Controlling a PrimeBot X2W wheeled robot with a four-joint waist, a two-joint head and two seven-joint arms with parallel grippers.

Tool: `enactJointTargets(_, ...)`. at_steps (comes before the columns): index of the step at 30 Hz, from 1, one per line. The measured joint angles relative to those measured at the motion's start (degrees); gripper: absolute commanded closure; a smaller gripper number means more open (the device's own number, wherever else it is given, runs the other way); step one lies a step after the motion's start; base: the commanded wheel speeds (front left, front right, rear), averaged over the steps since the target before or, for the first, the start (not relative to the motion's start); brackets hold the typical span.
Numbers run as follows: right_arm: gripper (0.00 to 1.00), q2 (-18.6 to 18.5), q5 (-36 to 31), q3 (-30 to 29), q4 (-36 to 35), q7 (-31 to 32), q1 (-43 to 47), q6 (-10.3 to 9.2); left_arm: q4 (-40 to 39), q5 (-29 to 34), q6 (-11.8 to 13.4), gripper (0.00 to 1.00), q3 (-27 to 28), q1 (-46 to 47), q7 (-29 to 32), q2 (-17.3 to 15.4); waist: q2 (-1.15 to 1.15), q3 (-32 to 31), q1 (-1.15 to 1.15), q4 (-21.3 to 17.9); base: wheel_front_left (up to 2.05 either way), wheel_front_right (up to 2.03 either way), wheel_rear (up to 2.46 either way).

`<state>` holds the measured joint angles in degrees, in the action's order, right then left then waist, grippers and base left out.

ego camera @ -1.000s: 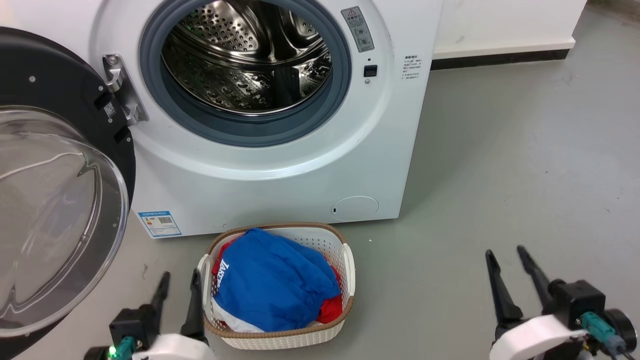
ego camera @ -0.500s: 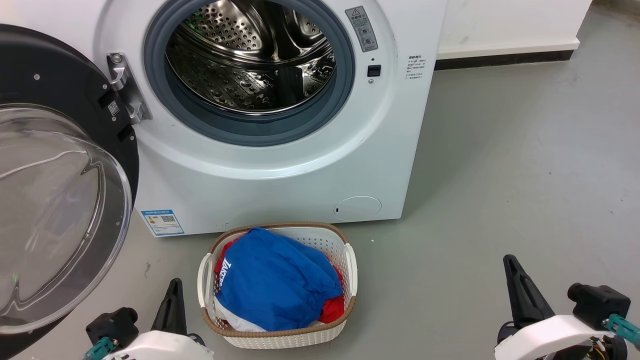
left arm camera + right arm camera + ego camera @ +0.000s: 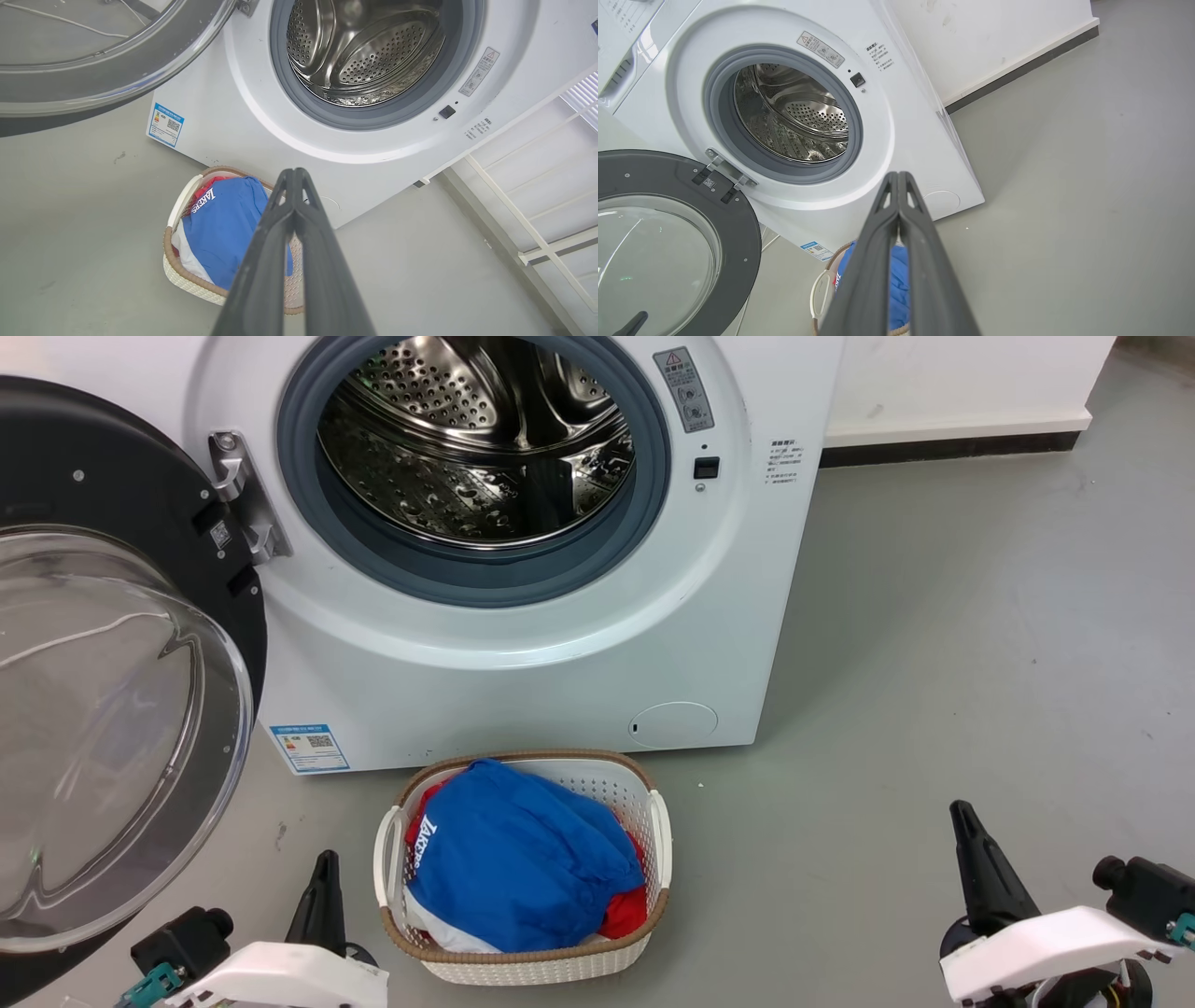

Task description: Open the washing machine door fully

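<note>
Claws both pinched shut, holding nothing.
The washing machine door (image 3: 103,691) hangs wide open up and left of the left claw (image 3: 324,875), not touching it, and far left of the right claw (image 3: 966,831).

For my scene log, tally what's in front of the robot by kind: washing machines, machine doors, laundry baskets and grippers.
washing machine: 1
washing machine door, swung open: 1
laundry basket, holding clothes: 1
grippers, the left gripper and the right gripper, fingers shut: 2
Total: 5
</note>
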<state>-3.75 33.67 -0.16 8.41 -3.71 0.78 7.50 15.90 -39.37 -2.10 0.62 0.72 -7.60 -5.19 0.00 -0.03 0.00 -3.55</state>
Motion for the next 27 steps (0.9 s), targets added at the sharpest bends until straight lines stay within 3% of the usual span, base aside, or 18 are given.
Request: enactJointTargets(27,1.00,-0.49,22.34,-1.14,1.98,2.78,-2.26,-0.01,-0.73,-19.45,-1.90,1.00,2.11,1.88,5.22,0.68,0.00,0.06,0.00,0.97,0.00,0.00,0.00)
